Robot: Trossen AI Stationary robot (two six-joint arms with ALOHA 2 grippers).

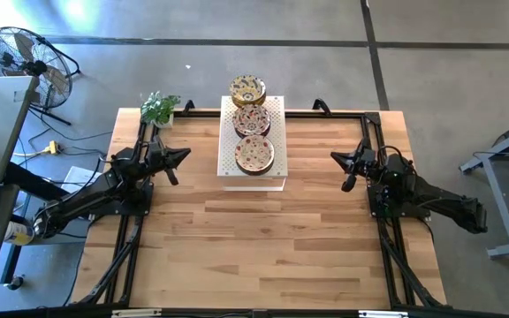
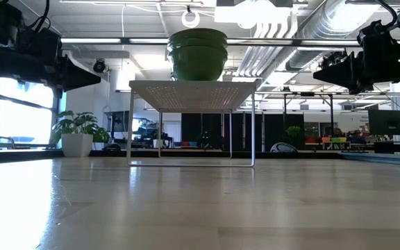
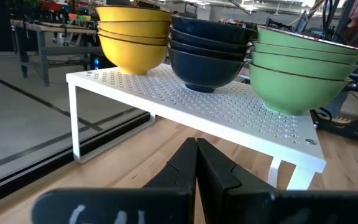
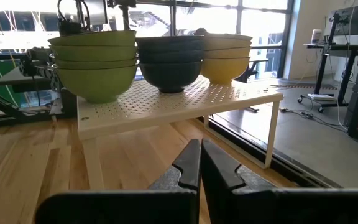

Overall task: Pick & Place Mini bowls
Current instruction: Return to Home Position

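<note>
Nearest the viewer, the front of the wooden table lay bare under the overhead camera. Farther back the two arms faced each other across the boards, both held above the surface. The left gripper sat on the left side with its fingers pressed together on nothing, as its own wrist camera showed. The right gripper mirrored it on the right side, likewise clenched and empty-handed. Each was well apart from the white perforated shelf that stood between them at the table's far middle. On that shelf the mini bowls were gathered into three nested stacks set in a row from front to back. The green stack stood closest to the front edge of the shelf, the dark blue stack sat in the middle, and the yellow stack was farthest back, at the shelf's rear edge. Seen from above, the top bowls showed cream insides speckled with red and green. Beyond the shelf's left rear corner, a small potted plant stood at the table's far edge, and off the table on the floor a fan stood farther left.
</note>
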